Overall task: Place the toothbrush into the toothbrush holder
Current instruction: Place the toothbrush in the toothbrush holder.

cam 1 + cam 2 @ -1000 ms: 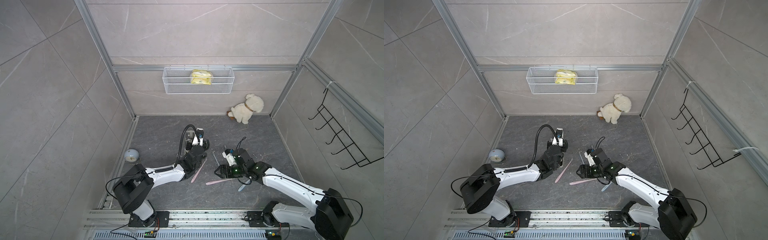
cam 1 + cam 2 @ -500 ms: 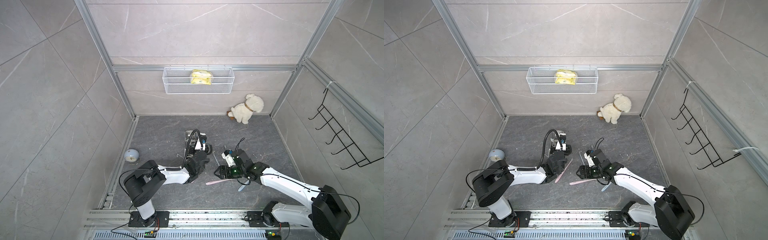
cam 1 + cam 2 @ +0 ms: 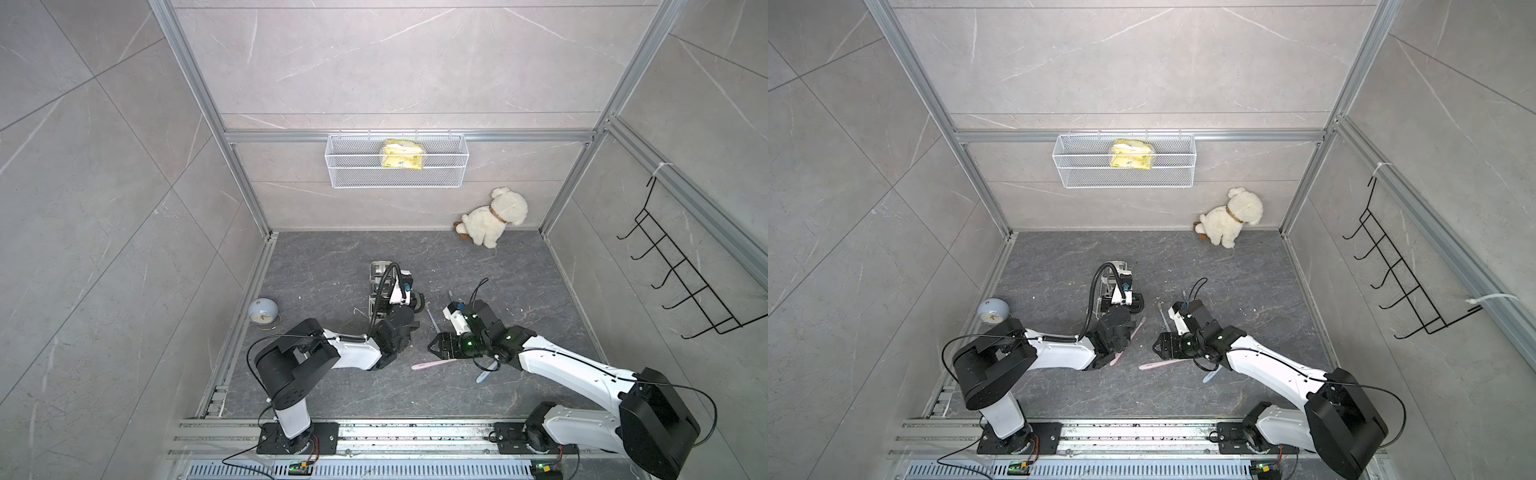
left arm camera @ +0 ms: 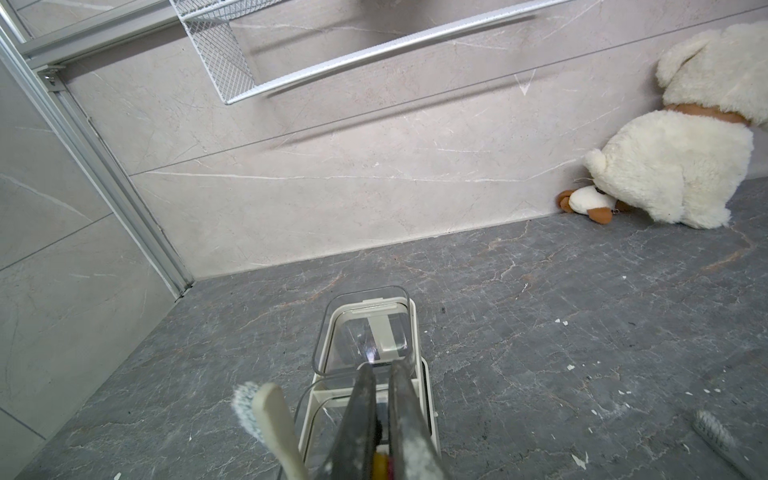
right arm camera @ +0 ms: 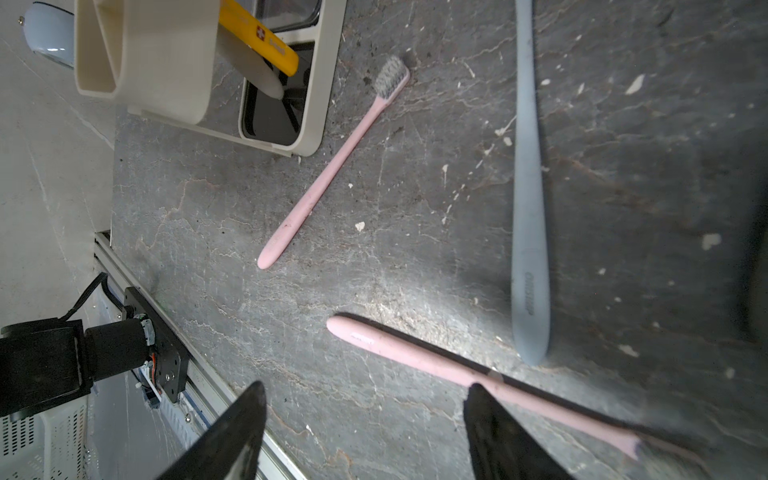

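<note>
Jaws low over dark counter (image 3: 332, 257). Left jaws clenched above toothbrush holder (image 5: 174, 62); yellow item (image 5: 257, 41) in holder shows between them, grip on it not discernible. Cream toothbrush (image 4: 270, 419) stands head-up in holder, just beside. Right jaws released, spread over handle of pink toothbrush (image 5: 415, 356), which lies flat on counter outside holder. Second pink toothbrush (image 5: 328, 172) just beside holder; grey toothbrush (image 5: 528, 208) near. Plush dog (image 3: 494, 218) against back wall, mesh basket (image 3: 353, 174) above; clock (image 3: 262, 311) well apart.
</note>
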Robot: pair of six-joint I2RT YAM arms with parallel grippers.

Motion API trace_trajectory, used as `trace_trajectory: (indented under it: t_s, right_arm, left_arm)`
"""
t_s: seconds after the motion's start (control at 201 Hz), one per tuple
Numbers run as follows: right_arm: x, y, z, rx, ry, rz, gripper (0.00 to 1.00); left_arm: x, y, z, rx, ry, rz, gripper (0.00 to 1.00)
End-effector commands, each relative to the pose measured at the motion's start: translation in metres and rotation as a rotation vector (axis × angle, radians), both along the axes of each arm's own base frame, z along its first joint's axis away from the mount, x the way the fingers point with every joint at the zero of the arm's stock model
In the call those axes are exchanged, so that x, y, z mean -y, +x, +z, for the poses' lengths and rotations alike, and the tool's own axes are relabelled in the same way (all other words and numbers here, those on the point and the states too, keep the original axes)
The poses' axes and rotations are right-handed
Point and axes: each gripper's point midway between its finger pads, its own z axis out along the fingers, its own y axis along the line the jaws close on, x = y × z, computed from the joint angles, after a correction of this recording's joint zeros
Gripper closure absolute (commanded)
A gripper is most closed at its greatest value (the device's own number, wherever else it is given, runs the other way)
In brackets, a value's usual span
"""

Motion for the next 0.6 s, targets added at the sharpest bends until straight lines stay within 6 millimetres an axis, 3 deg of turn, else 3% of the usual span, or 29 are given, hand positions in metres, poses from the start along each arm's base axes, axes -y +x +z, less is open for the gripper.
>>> trace_trajectory:
  t_s: [0.0,0.593]
  right_arm:
    - [-0.0004,-0.0016,-0.0041,-0.006,0.002,-0.004,0.24]
    - [-0.0001,-0.0019,-0.0039,-0.005,0.004,-0.006,0.24]
  left_arm:
    - [-0.0009,-0.0017,0.0146,0.052,-0.049,0.036,0.96]
    - [-0.0030,-0.0074,0.0098,0.062,-0.023,0.093,0.65]
